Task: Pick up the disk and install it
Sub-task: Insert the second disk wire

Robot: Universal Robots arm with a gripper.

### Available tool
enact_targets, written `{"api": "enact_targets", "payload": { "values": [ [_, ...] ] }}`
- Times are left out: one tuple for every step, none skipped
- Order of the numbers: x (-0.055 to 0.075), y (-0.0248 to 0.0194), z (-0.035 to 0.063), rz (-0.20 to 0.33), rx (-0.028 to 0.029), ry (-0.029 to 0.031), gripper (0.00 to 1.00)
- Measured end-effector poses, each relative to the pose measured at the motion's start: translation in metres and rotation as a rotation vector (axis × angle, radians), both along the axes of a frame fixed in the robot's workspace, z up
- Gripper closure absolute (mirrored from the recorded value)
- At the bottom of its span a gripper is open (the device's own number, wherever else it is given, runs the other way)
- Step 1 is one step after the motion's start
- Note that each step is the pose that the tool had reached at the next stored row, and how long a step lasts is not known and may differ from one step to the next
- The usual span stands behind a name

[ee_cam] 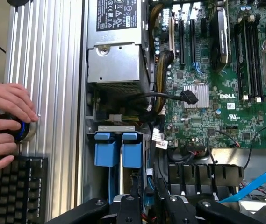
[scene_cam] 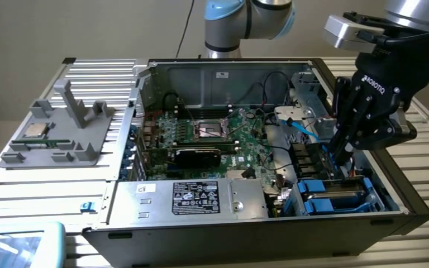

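Gripper (scene_cam: 343, 152) down inside the open computer case (scene_cam: 222, 67), at the drive bay on the exterior view's right. Fingers (scene_cam: 356, 120) narrowed around something slim and blue, though what they clamp I cannot tell. Disk (scene_cam: 335, 196) sits low in the bay, blue carrier tabs showing, just below the fingertips. Motherboard (scene_cam: 214, 137) lies beside it. A person's hands (ee_cam: 4, 123) rest on a round knob (ee_cam: 20, 130) above a keyboard (ee_cam: 13, 189).
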State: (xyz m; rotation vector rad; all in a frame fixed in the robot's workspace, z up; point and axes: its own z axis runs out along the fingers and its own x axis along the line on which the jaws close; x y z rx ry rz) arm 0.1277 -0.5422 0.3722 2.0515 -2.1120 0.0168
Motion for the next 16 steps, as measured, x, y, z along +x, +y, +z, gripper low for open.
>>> {"api": "enact_targets", "payload": {
  "values": [
    [0.0000,0.0000,-0.0008,0.000,0.0016,0.0000,0.75],
    [0.0000,-0.0001,-0.0014,0.000,0.0031,0.0000,0.75],
    [-0.0001,-0.0003,-0.0020,0.000,0.0049,0.0001,0.75],
    [-0.0001,-0.0007,-0.0027,0.000,0.0075,0.0003,0.75],
    [-0.0001,-0.0009,-0.0034,0.000,0.0097,0.0005,0.75],
    [-0.0001,-0.0013,-0.0040,0.000,0.0121,0.0006,0.75],
    [-0.0001,-0.0015,-0.0045,0.000,0.0141,0.0008,0.75],
    [-0.0001,-0.0018,-0.0050,0.000,0.0163,0.0008,0.75],
    [-0.0001,-0.0020,-0.0055,0.000,0.0183,0.0009,0.75],
    [-0.0001,-0.0021,-0.0060,0.000,0.0199,0.0010,0.75],
    [-0.0001,-0.0022,-0.0065,0.000,0.0212,0.0010,0.75],
    [-0.0001,-0.0024,-0.0070,0.000,0.0224,0.0010,0.75],
    [-0.0001,-0.0027,-0.0073,0.000,0.0235,0.0010,0.75],
    [-0.0001,-0.0030,-0.0076,0.000,0.0251,0.0011,0.75],
    [-0.0001,-0.0034,-0.0079,0.000,0.0273,0.0011,0.77],
    [-0.0001,-0.0039,-0.0079,0.000,0.0295,0.0012,0.84]
  ]
}}
